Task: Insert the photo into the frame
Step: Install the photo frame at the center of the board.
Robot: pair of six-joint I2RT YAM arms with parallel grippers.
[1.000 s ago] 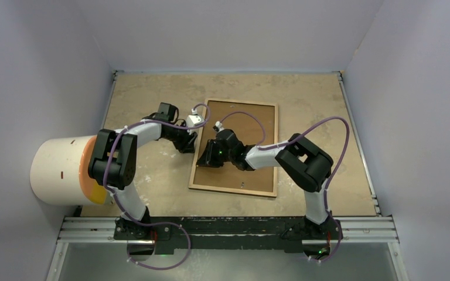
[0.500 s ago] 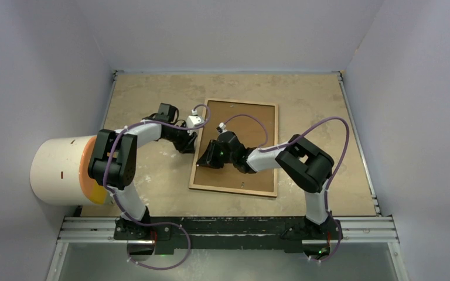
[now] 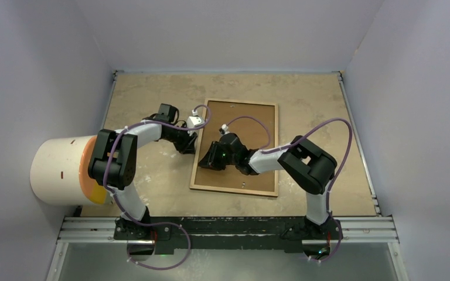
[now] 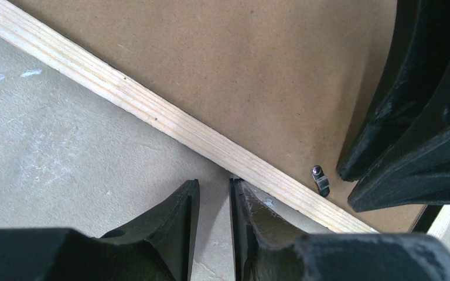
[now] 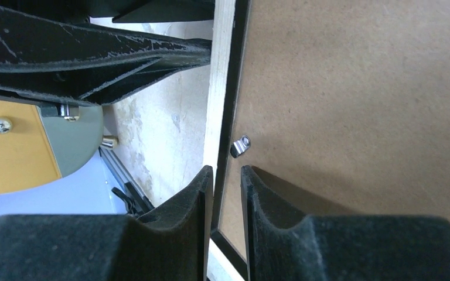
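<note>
Under backing board (image 3: 240, 143), photo unseen (frame (image 4: 170, 120) face down)

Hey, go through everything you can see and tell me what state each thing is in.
Frame: flat on the table, wood back up.
Backing board: seated inside frame.
Retaining tab: lies on the board.
Left pincer: nearly shut, empty, at frame's left rail.
Right pincer: narrow gap, over the board at the retaining tab.

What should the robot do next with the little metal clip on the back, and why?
Probably turn the small metal tab outward to the frame's rail. It sits at the frame's wooden rail beside the board's edge, and both the right gripper and left gripper are nearly shut there.
</note>
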